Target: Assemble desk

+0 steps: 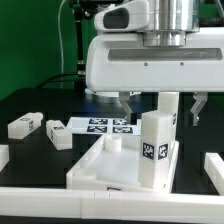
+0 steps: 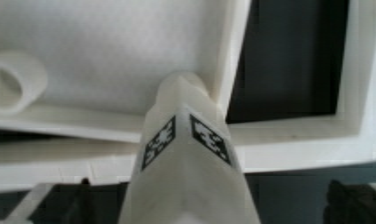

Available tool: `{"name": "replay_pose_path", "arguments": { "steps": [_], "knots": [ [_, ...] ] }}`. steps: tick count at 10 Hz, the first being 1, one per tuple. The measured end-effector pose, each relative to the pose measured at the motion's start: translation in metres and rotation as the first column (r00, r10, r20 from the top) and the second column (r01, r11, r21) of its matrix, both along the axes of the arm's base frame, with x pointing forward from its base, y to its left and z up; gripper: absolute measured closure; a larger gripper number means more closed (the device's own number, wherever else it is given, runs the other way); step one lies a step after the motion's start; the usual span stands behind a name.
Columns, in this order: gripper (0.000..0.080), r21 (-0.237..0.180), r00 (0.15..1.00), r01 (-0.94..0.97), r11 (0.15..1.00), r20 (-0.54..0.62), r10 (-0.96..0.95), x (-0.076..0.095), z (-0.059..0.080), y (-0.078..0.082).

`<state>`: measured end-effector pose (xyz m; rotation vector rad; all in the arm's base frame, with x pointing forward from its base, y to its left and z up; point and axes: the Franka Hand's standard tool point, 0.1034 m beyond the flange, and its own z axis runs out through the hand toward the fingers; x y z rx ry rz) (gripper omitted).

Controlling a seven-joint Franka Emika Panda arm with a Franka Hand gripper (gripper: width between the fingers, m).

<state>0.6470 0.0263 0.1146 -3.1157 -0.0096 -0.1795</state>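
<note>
Wrist view blurred; smooth white square-section plastic leg [image 1: 153, 150], black-and-white tagged, stands upright at four o'clock on the rimmed white plastic tabletop slab [image 1: 85, 172]; gripper [image 1: 162, 108] above, jaws spread, grasping nothing

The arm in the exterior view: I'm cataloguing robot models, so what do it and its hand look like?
The arm is glossy white with rounded casings and a grey metallic cylinder at the wrist. The hand has a broad, boxy white body and two short grey fingers.
</note>
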Motion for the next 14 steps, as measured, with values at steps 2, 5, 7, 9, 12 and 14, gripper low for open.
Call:
{"name": "replay_pose_path", "arguments": {
  "steps": [2,5,7,9,12,14],
  "knots": [
    [0.0150,-0.020,0.993,-0.118,0.993,0.000,0.118,0.0002,0.0008,0.0029],
    [0.0150,-0.046,0.955,-0.298,0.954,0.000,0.298,0.0007,0.0020,0.0026],
    [0.0150,-0.068,0.911,-0.412,0.909,-0.009,0.412,-0.0004,0.0004,0.0002],
    [0.0410,-0.074,0.885,-0.465,0.882,-0.013,0.465,-0.0005,0.0000,-0.0024],
    [0.0511,-0.074,0.885,-0.464,0.883,-0.013,0.465,-0.0006,-0.0003,-0.0027],
    [0.0511,-0.071,0.900,-0.436,0.897,-0.011,0.436,-0.0006,-0.0004,-0.0028]
  ]
}}
